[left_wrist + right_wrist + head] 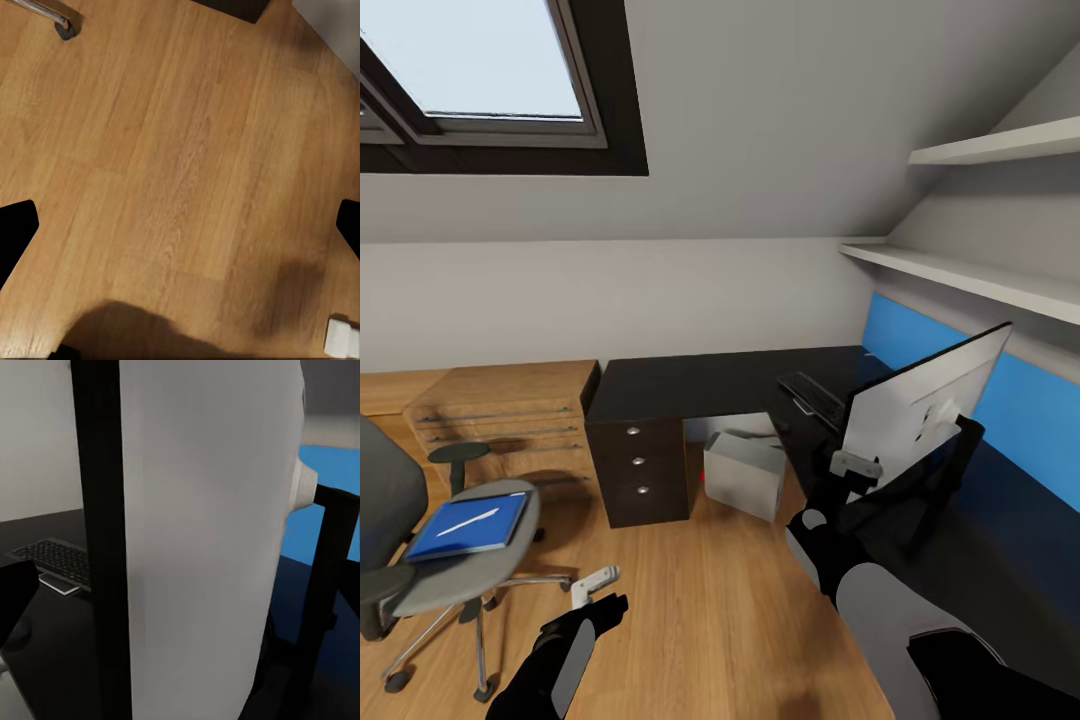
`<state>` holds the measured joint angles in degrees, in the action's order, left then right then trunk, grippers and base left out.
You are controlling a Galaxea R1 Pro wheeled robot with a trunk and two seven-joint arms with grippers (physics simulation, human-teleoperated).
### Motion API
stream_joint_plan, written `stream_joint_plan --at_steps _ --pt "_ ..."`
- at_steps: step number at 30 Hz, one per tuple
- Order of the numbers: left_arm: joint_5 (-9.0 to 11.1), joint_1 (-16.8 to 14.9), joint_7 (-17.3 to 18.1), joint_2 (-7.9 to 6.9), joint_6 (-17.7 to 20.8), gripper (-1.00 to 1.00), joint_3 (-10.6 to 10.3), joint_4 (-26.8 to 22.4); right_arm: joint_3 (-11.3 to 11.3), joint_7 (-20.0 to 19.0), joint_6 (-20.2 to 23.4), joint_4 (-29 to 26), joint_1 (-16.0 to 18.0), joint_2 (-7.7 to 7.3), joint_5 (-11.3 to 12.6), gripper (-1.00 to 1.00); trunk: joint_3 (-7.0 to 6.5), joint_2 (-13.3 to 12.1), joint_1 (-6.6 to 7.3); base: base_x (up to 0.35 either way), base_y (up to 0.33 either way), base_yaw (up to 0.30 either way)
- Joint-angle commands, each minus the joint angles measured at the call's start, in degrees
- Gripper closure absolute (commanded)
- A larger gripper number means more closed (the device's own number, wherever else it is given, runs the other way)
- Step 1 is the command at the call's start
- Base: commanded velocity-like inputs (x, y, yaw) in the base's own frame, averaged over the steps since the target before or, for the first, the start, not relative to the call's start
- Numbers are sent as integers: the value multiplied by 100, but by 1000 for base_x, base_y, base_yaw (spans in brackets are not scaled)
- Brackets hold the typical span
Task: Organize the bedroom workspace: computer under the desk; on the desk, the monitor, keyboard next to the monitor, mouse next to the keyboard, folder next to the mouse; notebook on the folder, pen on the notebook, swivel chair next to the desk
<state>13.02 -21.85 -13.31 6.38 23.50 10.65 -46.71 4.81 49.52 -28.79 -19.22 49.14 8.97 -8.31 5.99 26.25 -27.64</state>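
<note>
The monitor (920, 405) stands on the right wing of the black desk (690, 385), its white back towards me. My right gripper (857, 467) is at its lower near corner, open. Up close, the monitor's edge (210, 547) sits between the jaws, one finger (16, 596) apart from it. The keyboard (815, 395) (60, 561) lies behind it. The pale computer (745, 475) sits under the desk. On the swivel chair (460, 560) lies the blue folder (470, 527) with the pen (468, 521) on it. The notebook and mouse are not clearly visible. My left gripper (598, 592) (180, 240) hangs open over the floor.
A light wooden drawer unit (510, 410) stands left of the desk's black drawers (638, 462). A blue wall panel (1040, 420) and white shelves (980, 280) run along the right wall. Wooden floor (700, 600) lies between chair and desk; a chair castor (66, 28) is near my left gripper.
</note>
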Motion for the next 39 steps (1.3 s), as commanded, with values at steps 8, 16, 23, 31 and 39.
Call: stream_joint_plan --at_steps 8,16,23,31,39 --pt "60 -5 -32 4 23 -100 7 9 20 57 4 8 7 -1 -22 -100 12 12 -4 36 0 0" --pt "60 -3 -24 4 23 -100 7 13 20 58 0 7 7 -3 -22 -100 12 12 -4 77 0 0" --pt "60 -3 -41 9 23 -100 2 16 20 58 0 6 7 -2 -22 -100 12 12 -4 5 -75 0" --pt "60 -6 -37 11 23 -100 -70 21 20 58 -4 6 7 -1 -22 -100 12 12 -4 0 -109 0" --pt "60 -4 -45 12 23 -100 -78 22 20 58 -3 6 7 -1 -22 -100 12 12 -4 -56 -64 0"
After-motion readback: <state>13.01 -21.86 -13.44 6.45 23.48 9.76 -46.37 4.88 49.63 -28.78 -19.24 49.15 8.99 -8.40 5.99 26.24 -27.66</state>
